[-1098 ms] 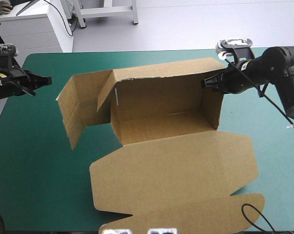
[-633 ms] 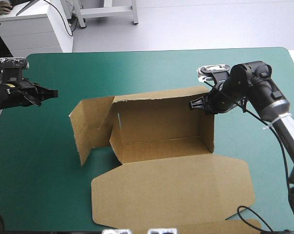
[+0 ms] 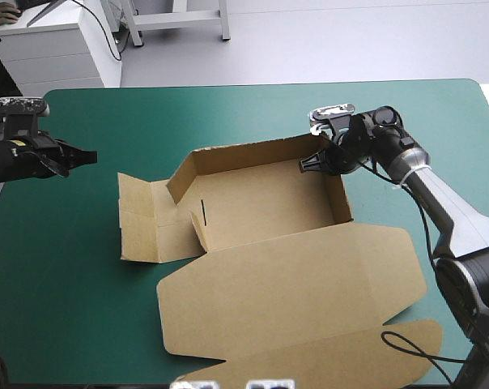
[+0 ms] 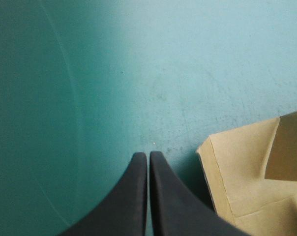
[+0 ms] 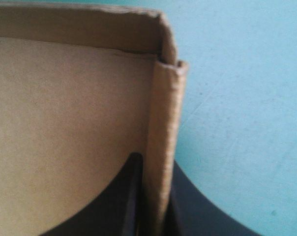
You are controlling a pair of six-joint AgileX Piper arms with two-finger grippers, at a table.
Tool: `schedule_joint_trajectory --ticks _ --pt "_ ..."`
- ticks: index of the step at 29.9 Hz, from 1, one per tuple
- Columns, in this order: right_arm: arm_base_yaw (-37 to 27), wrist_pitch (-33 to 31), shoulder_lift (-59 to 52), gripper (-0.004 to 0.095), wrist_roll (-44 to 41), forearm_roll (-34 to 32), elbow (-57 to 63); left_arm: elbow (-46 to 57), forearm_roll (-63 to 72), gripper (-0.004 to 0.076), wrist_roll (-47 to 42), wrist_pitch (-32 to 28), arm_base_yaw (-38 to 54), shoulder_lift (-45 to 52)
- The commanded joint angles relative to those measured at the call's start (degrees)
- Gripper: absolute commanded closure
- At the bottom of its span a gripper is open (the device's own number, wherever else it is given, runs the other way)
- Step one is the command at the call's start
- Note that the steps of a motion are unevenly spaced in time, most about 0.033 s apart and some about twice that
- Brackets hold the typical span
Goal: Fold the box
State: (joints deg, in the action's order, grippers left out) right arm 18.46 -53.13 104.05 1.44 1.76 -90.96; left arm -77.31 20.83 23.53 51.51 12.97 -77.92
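High view is showing the brown box [image 3: 261, 211] lying around the middle of the teal-green counter [image 3: 66, 284]. Its tray is standing open, the lid is spreading flat toward the near edge, and a side panel is spreading out toward the left. The right pincer [image 3: 309, 164] is clamping the top of the right wall at the far right corner, one black finger inside the tray and one outside. The left pincer [image 3: 87, 156] is hovering near the counter's left edge, fingers pressed together, well apart from the box.
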Motion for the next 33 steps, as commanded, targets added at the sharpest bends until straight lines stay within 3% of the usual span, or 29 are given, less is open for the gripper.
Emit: schedule_joint_trajectory --ticks 1,4,7,16,21,33 --pt "-0.1 1.6 -2.6 0.068 0.3 -4.4 -2.7 -1.4 1.7 0.0724 -0.1 -2.3 0.1 1.6" --pt "-0.1 1.1 -2.6 0.0518 0.2 -5.1 -4.8 -1.4 1.7 0.0725 0.1 -1.7 0.1 1.6" --pt "-0.1 -0.2 -2.6 0.0453 0.2 -6.0 -8.6 -1.4 1.7 0.0725 0.1 -0.8 0.1 1.6" --pt "-0.2 -10.4 -2.7 0.0457 1.3 -7.6 -23.4 -1.4 0.9 0.0725 -0.1 0.2 0.1 1.6" --pt "-0.2 -18.5 -2.7 0.0493 1.4 -10.2 -25.2 -1.4 0.9 0.0725 -0.1 0.8 0.1 1.6" --pt "-0.2 -18.4 1.4 0.0497 1.3 -4.8 -17.3 -1.4 1.0 0.0725 -0.1 4.1 0.1 1.6"
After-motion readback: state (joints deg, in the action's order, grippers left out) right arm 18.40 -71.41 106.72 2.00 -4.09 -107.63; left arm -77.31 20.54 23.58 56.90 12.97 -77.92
